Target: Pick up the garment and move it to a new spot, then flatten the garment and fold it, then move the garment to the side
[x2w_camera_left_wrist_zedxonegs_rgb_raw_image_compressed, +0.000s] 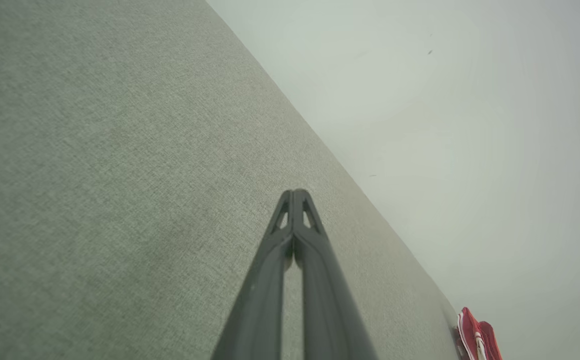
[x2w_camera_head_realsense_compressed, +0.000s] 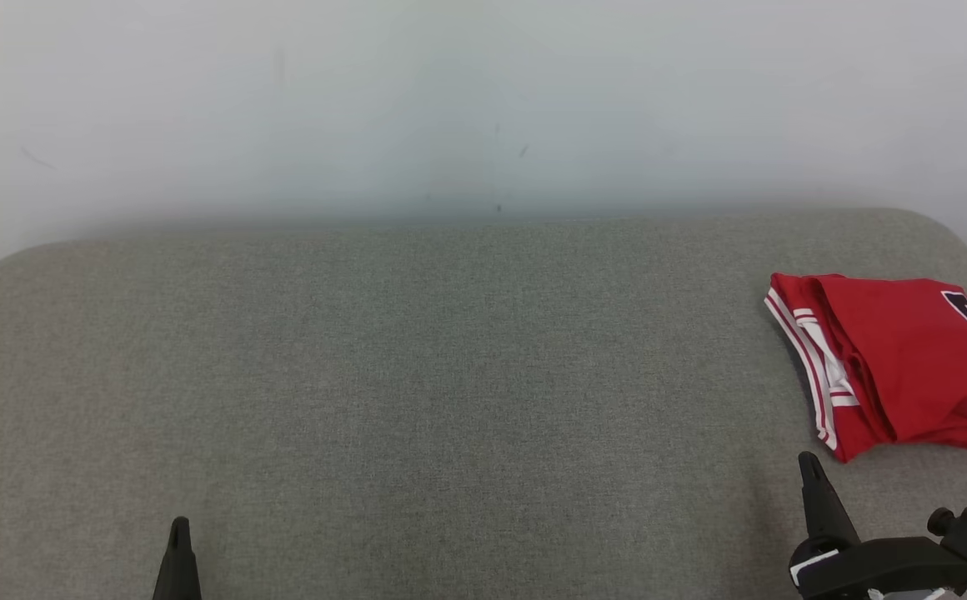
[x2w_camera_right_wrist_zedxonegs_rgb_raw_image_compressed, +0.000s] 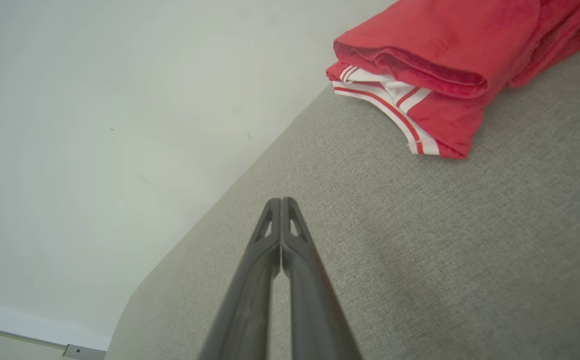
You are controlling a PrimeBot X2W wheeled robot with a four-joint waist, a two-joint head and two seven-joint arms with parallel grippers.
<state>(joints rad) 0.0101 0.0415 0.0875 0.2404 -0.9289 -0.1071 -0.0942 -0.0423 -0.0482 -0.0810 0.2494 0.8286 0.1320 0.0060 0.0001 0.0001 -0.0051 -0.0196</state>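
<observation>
The garment (x2w_camera_head_realsense_compressed: 900,362), a red jersey with white and red striped trim and dark lettering, lies folded at the right end of the grey fabric surface (x2w_camera_head_realsense_compressed: 450,375). Its folded edge also appears in the right wrist view (x2w_camera_right_wrist_zedxonegs_rgb_raw_image_compressed: 435,55) and as a sliver in the left wrist view (x2w_camera_left_wrist_zedxonegs_rgb_raw_image_compressed: 477,337). My right gripper (x2w_camera_head_realsense_compressed: 809,462) sits just in front of the garment, apart from it, shut with nothing in it (x2w_camera_right_wrist_zedxonegs_rgb_raw_image_compressed: 281,201). Far to the left near the front edge, my left gripper (x2w_camera_head_realsense_compressed: 179,525) is shut and empty too (x2w_camera_left_wrist_zedxonegs_rgb_raw_image_compressed: 295,192).
A pale wall (x2w_camera_head_realsense_compressed: 483,100) rises right behind the grey surface. The surface has rounded back corners, and the garment lies close to its right edge. A wide bare stretch of fabric lies between the two grippers.
</observation>
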